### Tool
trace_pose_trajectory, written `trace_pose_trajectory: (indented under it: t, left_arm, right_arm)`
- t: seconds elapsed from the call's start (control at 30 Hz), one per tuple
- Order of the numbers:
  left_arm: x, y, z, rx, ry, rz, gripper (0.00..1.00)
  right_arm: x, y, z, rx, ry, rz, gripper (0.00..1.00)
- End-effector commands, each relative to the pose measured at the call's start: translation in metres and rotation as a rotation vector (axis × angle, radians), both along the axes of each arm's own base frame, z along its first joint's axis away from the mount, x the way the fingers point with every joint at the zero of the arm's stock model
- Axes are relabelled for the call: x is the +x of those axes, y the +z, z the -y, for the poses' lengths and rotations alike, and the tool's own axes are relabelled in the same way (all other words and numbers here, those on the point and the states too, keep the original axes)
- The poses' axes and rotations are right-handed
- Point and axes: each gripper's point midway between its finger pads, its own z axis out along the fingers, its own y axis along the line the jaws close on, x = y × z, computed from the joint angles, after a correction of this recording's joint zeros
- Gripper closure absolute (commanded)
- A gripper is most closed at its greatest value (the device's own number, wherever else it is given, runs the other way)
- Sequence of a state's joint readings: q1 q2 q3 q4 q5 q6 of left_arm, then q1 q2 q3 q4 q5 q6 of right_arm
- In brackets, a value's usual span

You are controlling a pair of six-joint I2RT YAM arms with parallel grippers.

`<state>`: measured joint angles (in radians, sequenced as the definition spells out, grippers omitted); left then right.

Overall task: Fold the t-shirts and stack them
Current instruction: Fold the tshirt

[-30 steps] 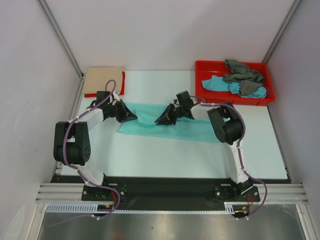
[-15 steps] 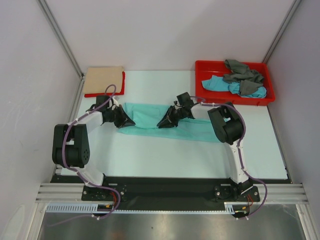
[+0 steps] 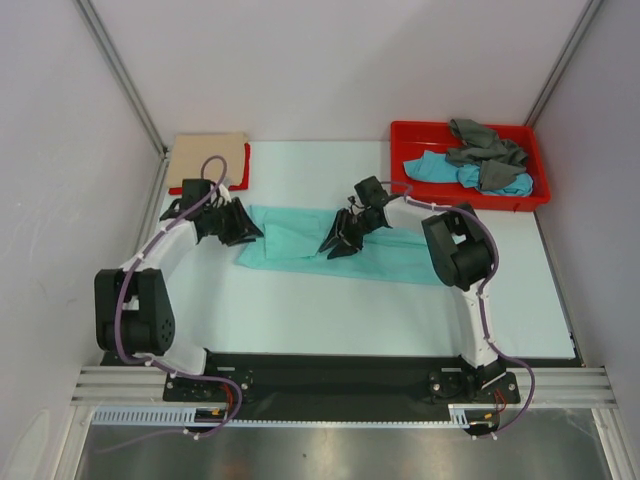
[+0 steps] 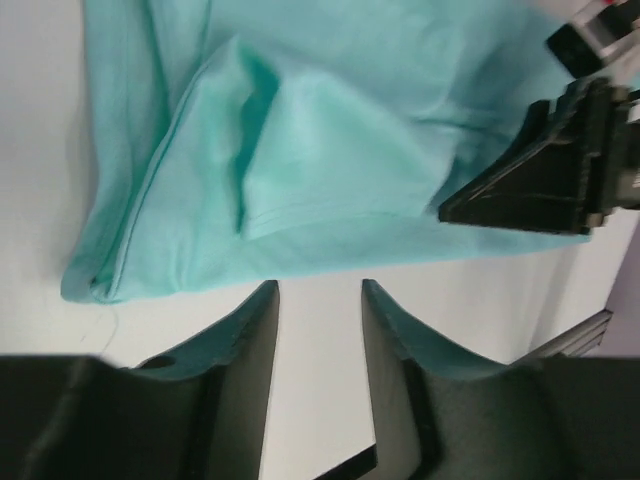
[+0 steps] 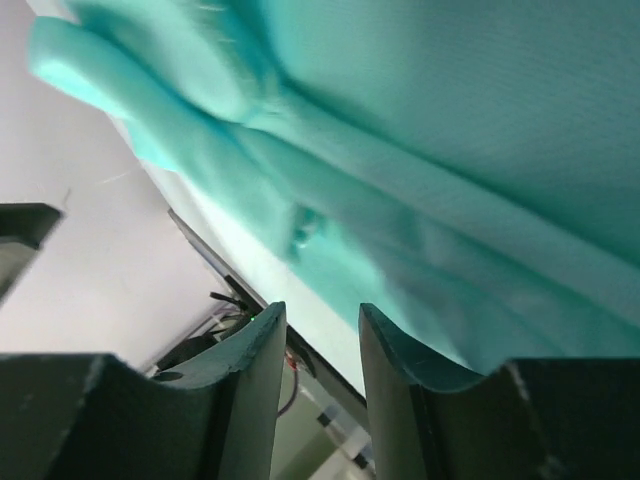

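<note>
Left claw (image 4: 320, 292) parted, empty, just beside mint-green t-shirt (image 4: 330, 150) | right claw (image 5: 320, 315) parted, empty, over same shirt

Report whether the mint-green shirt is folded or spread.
Folded lengthwise: the mint-green shirt lies as a narrow band, layers doubled at its end.

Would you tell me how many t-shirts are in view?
5: mint-green folded mid-table, beige atop red far left, turquoise-blue and grey in the tray; more may be hidden.
</note>
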<state>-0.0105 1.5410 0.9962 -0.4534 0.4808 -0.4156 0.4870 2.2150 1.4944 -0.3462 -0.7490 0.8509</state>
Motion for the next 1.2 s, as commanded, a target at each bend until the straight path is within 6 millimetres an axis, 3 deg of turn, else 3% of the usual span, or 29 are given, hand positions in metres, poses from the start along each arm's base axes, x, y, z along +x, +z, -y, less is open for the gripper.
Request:
trace_pose_trajectory:
  t: [0.0, 0.1, 0.13, 0.17, 0.2, 0.23, 0.4, 0.53, 0.8, 0.93, 1.0, 1.07, 1.17]
  left_arm:
    - [0.029, 0.046, 0.007, -0.042, -0.051, 0.191, 0.65]
    - [0.049, 0.036, 0.029, -0.199, -0.083, 0.175, 0.82]
    - [0.052, 0.032, 0.032, -0.227, -0.085, 0.162, 0.85]
    - [0.054, 0.015, 0.037, -0.266, -0.076, 0.101, 0.86]
    - [0.062, 0.015, 0.039, -0.28, -0.073, 0.114, 0.88]
    - [0.066, 0.01, 0.039, -0.282, -0.064, 0.101, 0.89]
    - [0.085, -0.005, 0.034, -0.241, -0.036, 0.068, 0.89]
    - [0.09, -0.021, 0.031, -0.224, -0.027, 0.032, 0.89]
    - [0.07, -0.059, 0.015, -0.1, -0.026, -0.049, 0.9]
    - [0.064, -0.039, 0.009, -0.051, -0.035, 0.003, 0.82]
    - [0.061, -0.013, 0.006, -0.03, -0.03, 0.055, 0.73]
    - [0.058, 0.017, 0.001, -0.002, -0.018, 0.128, 0.66]
    - [0.048, 0.034, -0.003, 0.022, 0.002, 0.163, 0.63]
  right_arm:
    - [0.016, 0.051, 0.004, -0.004, 0.066, 0.172, 0.59]
    - [0.025, 0.053, -0.011, 0.023, 0.104, 0.192, 0.67]
    - [0.029, 0.055, -0.017, 0.032, 0.112, 0.199, 0.75]
    - [0.03, 0.056, -0.022, 0.046, 0.125, 0.195, 0.8]
    - [0.026, 0.053, -0.031, 0.048, 0.148, 0.182, 0.85]
    - [0.034, 0.054, -0.04, 0.063, 0.16, 0.196, 0.92]
    - [0.031, 0.044, -0.063, 0.114, 0.192, 0.147, 0.98]
    - [0.028, 0.026, -0.059, 0.094, 0.19, 0.118, 0.99]
    - [0.033, -0.028, -0.017, 0.008, 0.167, 0.067, 0.99]
    - [0.032, -0.017, -0.01, 0.014, 0.197, 0.101, 0.93]
    - [0.031, -0.006, -0.009, 0.018, 0.21, 0.119, 0.88]
    - [0.029, 0.014, -0.009, 0.026, 0.212, 0.142, 0.85]
    - [0.027, 0.044, -0.002, 0.022, 0.208, 0.194, 0.79]
